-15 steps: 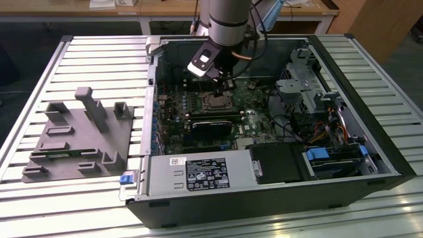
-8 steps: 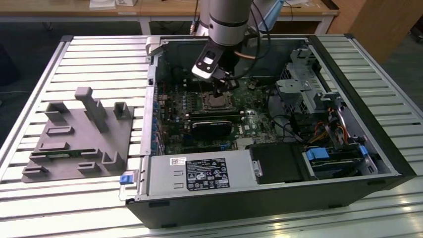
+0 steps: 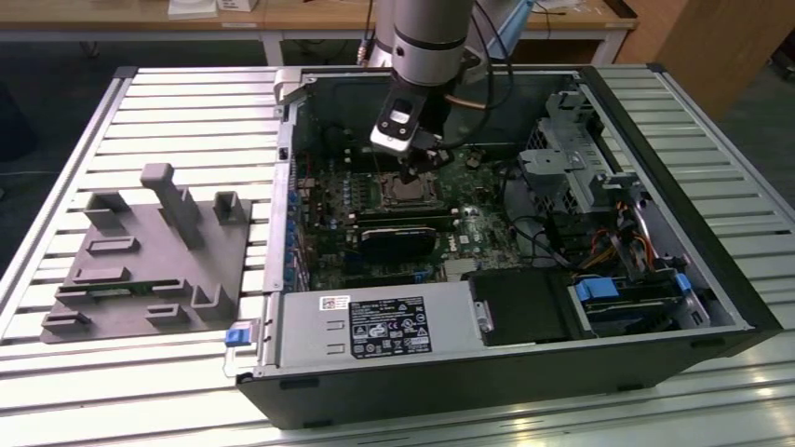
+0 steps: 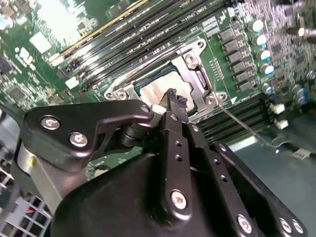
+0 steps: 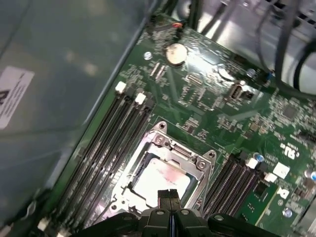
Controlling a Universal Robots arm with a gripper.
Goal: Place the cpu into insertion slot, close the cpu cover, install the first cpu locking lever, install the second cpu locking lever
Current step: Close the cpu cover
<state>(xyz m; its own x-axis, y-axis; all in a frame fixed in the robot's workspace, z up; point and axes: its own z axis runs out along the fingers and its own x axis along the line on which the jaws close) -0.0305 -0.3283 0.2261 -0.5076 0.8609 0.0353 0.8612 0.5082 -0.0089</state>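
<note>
The cpu [image 5: 160, 178], a small square chip with a dull silver-tan top, lies flat in the insertion slot, which it mostly hides. The cpu cover [image 5: 174, 148], a silver frame plate, lies down around the cpu [image 4: 155, 91], which shows through its window. My gripper [image 5: 168, 195] is shut with nothing between its fingers, its tips just above the cpu's edge in both wrist views. In the exterior view the gripper [image 3: 420, 163] hangs over the socket inside the open case. A thin metal lever rod [image 4: 242, 127] sticks out beside the cover [image 4: 193, 74].
Long black memory slots [image 5: 106, 143] run beside the socket, with more on its other side [image 5: 229, 180]. A black graphics card [image 3: 400, 244], the power supply [image 3: 372, 326] and a drive cage [image 3: 572, 168] crowd the case. A grey fixture [image 3: 149, 251] sits at the exterior view's left.
</note>
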